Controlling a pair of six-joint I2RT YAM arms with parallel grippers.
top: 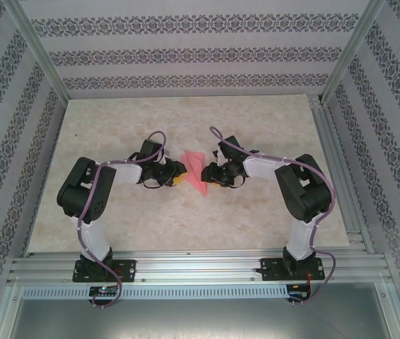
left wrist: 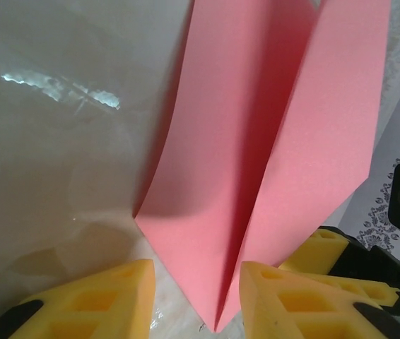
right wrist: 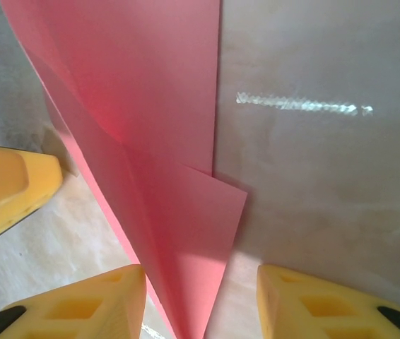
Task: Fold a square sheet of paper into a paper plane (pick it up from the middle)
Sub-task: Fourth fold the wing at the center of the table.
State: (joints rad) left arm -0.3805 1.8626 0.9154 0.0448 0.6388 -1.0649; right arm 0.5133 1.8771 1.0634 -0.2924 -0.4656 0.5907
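left claw [top: 174,174] and right claw [top: 213,174] face each other at mid-table [top: 115,219] in the top view, tips near, with the folded pink paper [top: 195,171] between them. from up here i cannot tell how wide either claw stands.

left wrist view: left claw [left wrist: 194,282] stands partly open, with a clear gap between its yellow fingers [left wrist: 94,304]. a pointed end of the paper [left wrist: 256,155] lies in that gap, close to the finger on the picture's right. whether it touches i cannot tell, and nothing is pinched. a crease runs up the paper's middle, and one flap curls up off the table with shadow under it. a finger [left wrist: 319,248] of the right claw sits just beyond, beside the paper's edge.

right wrist view: right claw [right wrist: 201,282] is partly open too, gripping nothing. a point of the paper [right wrist: 150,106] lies between its fingers [right wrist: 327,304], hard by the one on the picture's left and apart from the other. layers overlap, with one corner jutting out. a finger [right wrist: 9,191] of the left claw sits near the paper's edge.
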